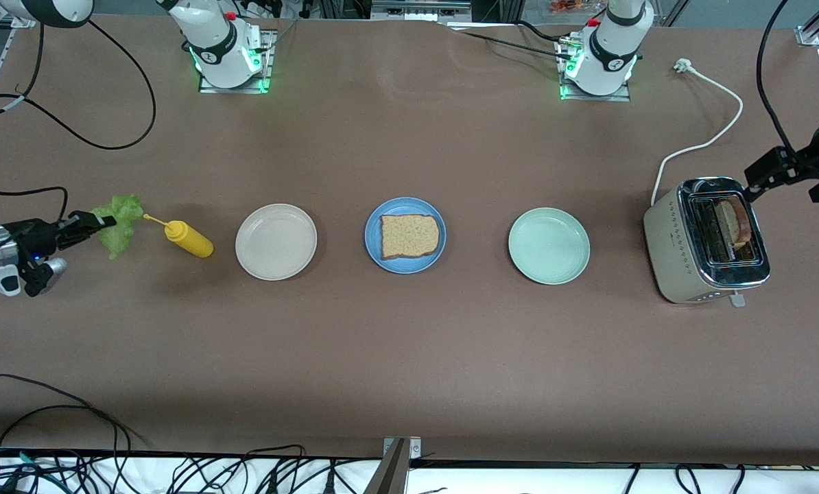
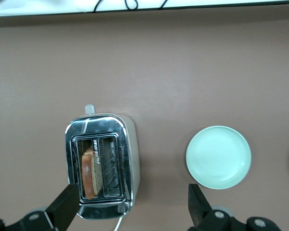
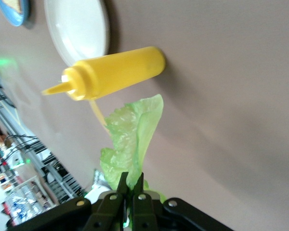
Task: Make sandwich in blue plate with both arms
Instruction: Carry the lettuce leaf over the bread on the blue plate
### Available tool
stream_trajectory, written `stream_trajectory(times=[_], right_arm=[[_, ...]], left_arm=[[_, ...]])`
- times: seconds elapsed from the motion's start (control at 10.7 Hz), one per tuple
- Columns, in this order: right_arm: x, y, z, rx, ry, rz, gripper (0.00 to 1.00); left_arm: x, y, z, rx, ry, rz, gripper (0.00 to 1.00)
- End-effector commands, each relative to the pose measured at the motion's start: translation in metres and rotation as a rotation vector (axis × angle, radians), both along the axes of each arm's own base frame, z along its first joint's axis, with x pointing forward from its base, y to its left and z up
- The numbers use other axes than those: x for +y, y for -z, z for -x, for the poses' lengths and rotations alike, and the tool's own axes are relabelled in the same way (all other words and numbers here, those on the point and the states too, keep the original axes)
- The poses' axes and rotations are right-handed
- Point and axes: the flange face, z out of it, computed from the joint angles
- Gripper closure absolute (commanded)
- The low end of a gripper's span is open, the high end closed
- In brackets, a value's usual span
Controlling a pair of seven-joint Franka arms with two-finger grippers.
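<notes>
One tan bread slice (image 1: 410,236) lies flat on the blue plate (image 1: 372,237) at the table's middle. A second slice (image 1: 733,223) stands in a slot of the toaster (image 1: 684,254); it also shows in the left wrist view (image 2: 89,173). My left gripper (image 1: 756,186) hovers over the toaster's end, open and empty (image 2: 130,207). My right gripper (image 1: 105,221) is shut on the ruffled green lettuce leaf (image 1: 121,219) over the table at the right arm's end, beside the mustard bottle. The right wrist view shows the leaf (image 3: 135,134) pinched in that gripper (image 3: 132,185).
A yellow mustard bottle (image 1: 188,239) lies on its side between the lettuce and a cream-white plate (image 1: 276,241). A pale green plate (image 1: 549,245) sits between the blue plate and the toaster. The toaster's white cord (image 1: 715,137) runs toward the arm bases.
</notes>
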Motion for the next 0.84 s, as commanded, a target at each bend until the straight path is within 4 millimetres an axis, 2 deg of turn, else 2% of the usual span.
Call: stream_trajectory(times=[0.0, 0.19, 0.28, 0.37, 0.56, 0.75], right_arm=[[0.032, -0.037, -0.003, 0.138, 0.109, -0.096, 1.0], [0.068, -0.061, -0.003, 0.217, 0.149, -0.14, 1.0], [0.094, -0.068, -0.008, 0.242, 0.156, -0.117, 1.0], [0.13, -0.076, -0.014, 0.259, 0.155, -0.089, 1.0], [0.22, -0.088, -0.032, 0.218, 0.189, 0.002, 1.0], [0.312, -0.087, -0.036, 0.166, 0.178, 0.057, 1.0]], left_arm=[[-0.012, -0.046, 0.01, 0.006, -0.005, 0.121, 0.0], [-0.014, -0.045, 0.016, 0.052, -0.002, 0.123, 0.0], [-0.017, -0.038, 0.02, 0.1, 0.002, 0.122, 0.0], [-0.016, -0.037, 0.02, 0.104, 0.004, 0.111, 0.0], [-0.015, -0.031, 0.019, 0.114, 0.009, 0.107, 0.0], [-0.011, -0.026, 0.016, 0.123, 0.004, 0.108, 0.0]])
